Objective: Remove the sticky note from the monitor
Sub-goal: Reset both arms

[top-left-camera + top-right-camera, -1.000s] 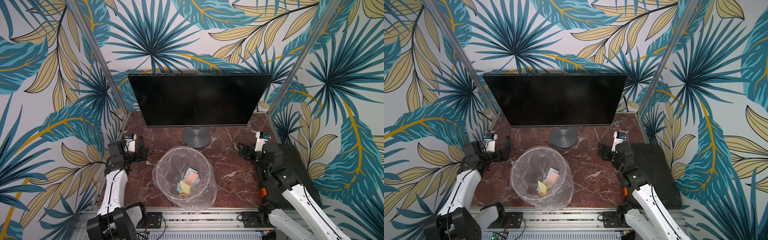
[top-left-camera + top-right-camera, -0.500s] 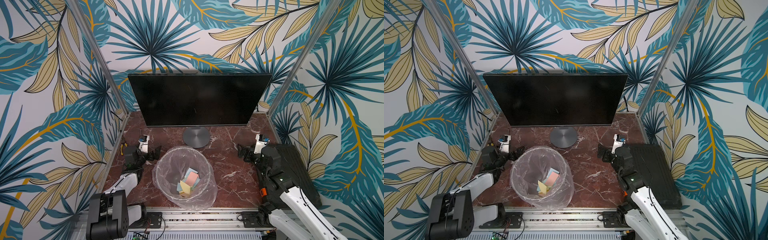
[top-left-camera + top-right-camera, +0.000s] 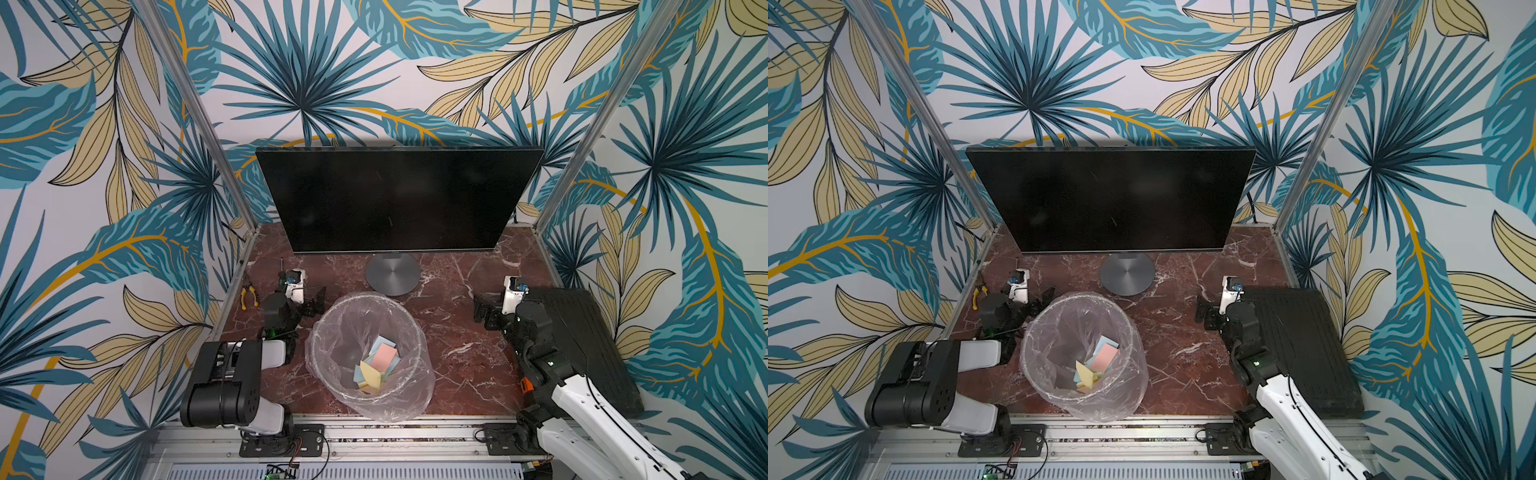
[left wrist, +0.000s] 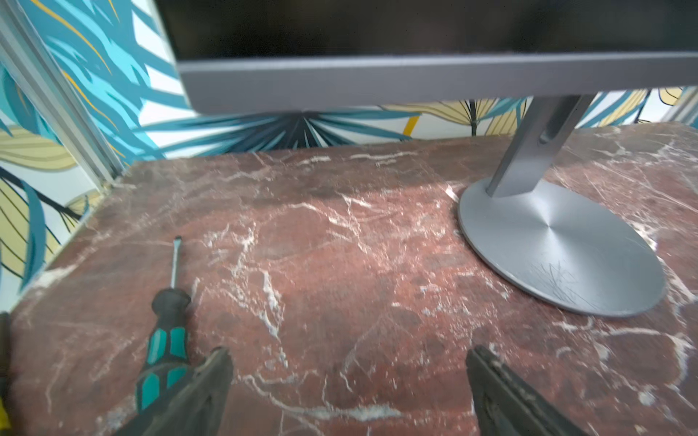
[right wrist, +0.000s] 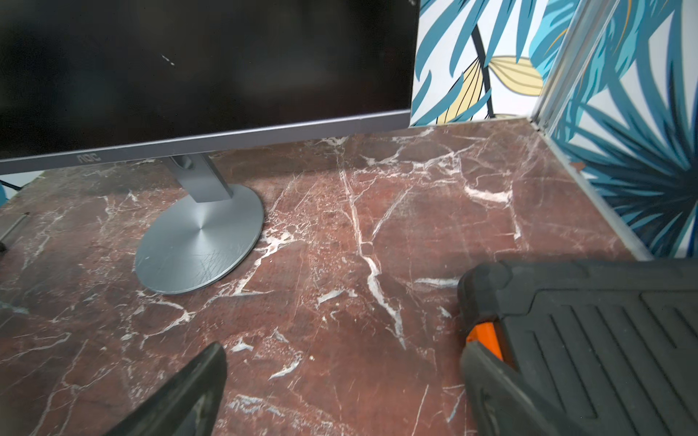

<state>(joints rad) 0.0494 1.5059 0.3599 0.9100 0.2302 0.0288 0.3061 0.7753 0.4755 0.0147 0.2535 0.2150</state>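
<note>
Both arms sit low near the front of the desk (image 3: 457,345), pointing at the monitor (image 3: 395,199). The left arm is folded tight over its base. The left claw (image 4: 349,355) is spread wide and holds nothing. The right arm reaches along the edge of the black case (image 3: 590,345). The right claw (image 5: 342,351) is also wide apart and empty.

I count one monitor standing at the back wall on its round grey base (image 3: 392,274), one clear bin (image 3: 365,296) between the arms, one screwdriver (image 4: 168,339), one pair of pliers (image 3: 248,293) and one case. At least four coloured sticky notes (image 3: 382,357) lie in the bin.

The screwdriver lies just beside one left finger. The case corner crowds one right finger. Bare marble lies open from both claws to the base.
</note>
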